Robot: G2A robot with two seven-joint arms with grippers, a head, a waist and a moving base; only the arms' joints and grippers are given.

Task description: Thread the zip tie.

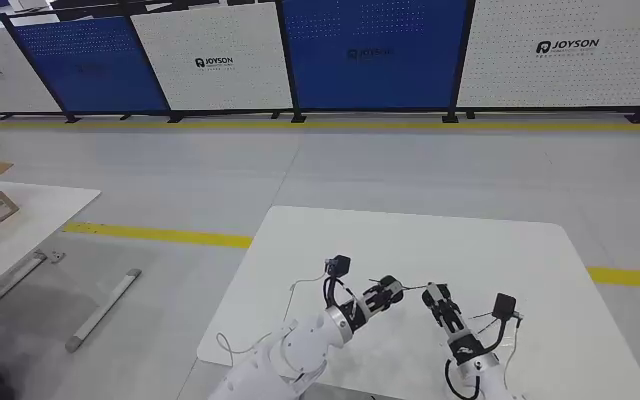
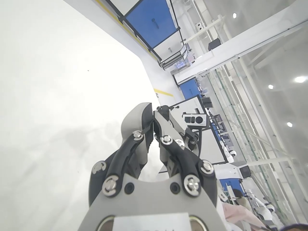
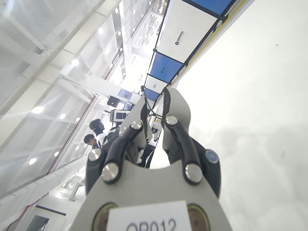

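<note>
Currently clamping the black zip tie [image 2: 146, 130] tight in left gripper [image 2: 153, 120] jaws, strap end sticking out sideways. Right gripper [image 3: 156, 94] jaws narrowly parted, with tie along one inner pad. Tip to tip above white counter [image 1: 450, 240].

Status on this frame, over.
Left gripper shut on zip tie. Right gripper facing it closely, above white table. No obstruction seen.

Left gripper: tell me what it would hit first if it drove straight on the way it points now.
Most likely the right gripper: in the top view the left gripper, shut on the zip tie, points at it from close by, though relative height is unclear.
</note>
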